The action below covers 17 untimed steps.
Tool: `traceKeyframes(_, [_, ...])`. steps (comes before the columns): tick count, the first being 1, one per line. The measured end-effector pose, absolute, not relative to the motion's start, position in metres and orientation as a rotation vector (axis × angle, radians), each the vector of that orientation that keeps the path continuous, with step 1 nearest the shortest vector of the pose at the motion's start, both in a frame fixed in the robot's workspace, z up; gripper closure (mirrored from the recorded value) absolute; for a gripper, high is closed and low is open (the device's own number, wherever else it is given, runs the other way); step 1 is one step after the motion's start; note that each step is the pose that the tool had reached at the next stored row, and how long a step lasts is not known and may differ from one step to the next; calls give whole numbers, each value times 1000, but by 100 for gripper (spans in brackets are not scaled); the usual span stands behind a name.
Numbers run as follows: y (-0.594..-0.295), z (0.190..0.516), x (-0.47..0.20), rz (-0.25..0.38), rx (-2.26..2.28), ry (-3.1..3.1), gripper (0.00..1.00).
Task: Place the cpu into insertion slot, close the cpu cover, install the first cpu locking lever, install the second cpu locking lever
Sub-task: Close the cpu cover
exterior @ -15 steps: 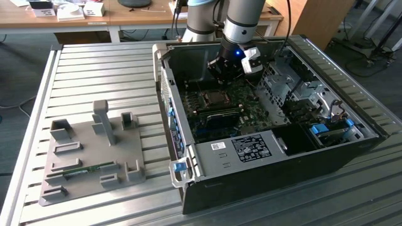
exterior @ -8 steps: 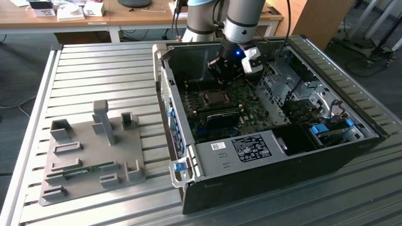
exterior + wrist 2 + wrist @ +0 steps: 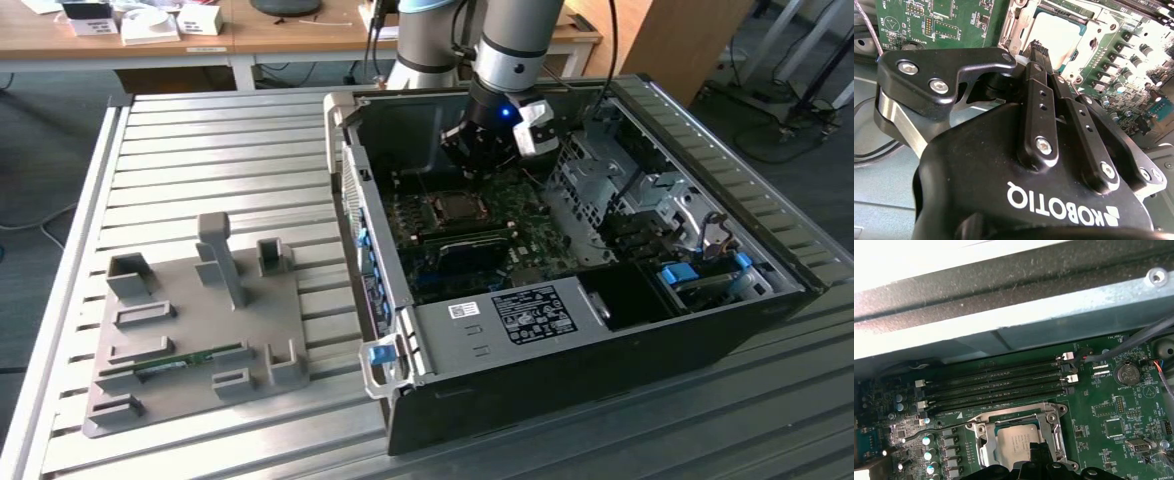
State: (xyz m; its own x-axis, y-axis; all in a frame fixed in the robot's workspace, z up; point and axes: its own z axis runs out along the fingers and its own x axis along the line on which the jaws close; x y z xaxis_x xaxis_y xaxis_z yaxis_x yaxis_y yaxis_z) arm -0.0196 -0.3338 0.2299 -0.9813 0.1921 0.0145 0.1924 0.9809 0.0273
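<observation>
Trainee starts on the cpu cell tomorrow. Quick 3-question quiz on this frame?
1. True or false: the cpu sits on the board with the cover flat around it.
2. In the second wrist view, the hand is: A) wide open, B) shut, C) carrying the cpu.
3. How many long memory slots run beside the cover in the first wrist view?
Key: 1 true; 2 B; 3 four.
</observation>
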Motion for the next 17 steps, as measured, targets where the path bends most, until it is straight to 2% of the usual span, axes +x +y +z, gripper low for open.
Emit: traceKeyframes(17, [-334, 230, -20, -44, -196, -3123, 89])
